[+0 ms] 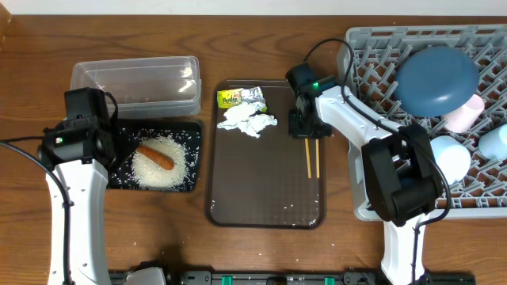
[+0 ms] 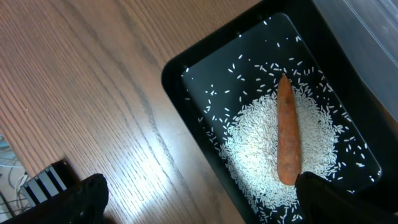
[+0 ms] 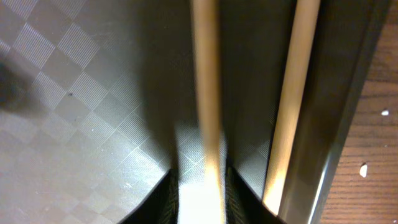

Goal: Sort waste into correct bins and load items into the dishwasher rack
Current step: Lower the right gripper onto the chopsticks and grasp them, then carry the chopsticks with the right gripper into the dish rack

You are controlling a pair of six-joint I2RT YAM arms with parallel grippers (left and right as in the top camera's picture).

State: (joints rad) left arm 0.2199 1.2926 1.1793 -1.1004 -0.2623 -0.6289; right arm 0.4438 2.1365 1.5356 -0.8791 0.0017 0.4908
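White rice (image 1: 162,170) and an orange carrot stick (image 1: 156,156) lie in the black tray (image 1: 190,134); they also show in the left wrist view, the rice (image 2: 261,149) and the carrot (image 2: 287,140). My left gripper (image 2: 205,205) is open and empty over that tray's near edge. The clear tub (image 1: 135,83) stands behind the tray. Crumpled tissue (image 1: 247,120) and a yellow-green wrapper (image 1: 238,97) lie on the brown tray (image 1: 261,202). My right gripper (image 3: 202,199) is open around one chopstick (image 3: 205,93). The other chopstick (image 3: 292,106) lies beside it along the tray wall.
The grey rack (image 1: 475,39) at the right holds an upturned dark-blue bowl (image 1: 436,79), a pale cup (image 1: 466,115), a white cup (image 1: 453,156) and a light-blue piece (image 1: 495,141). A few rice grains lie on the wood by the brown tray.
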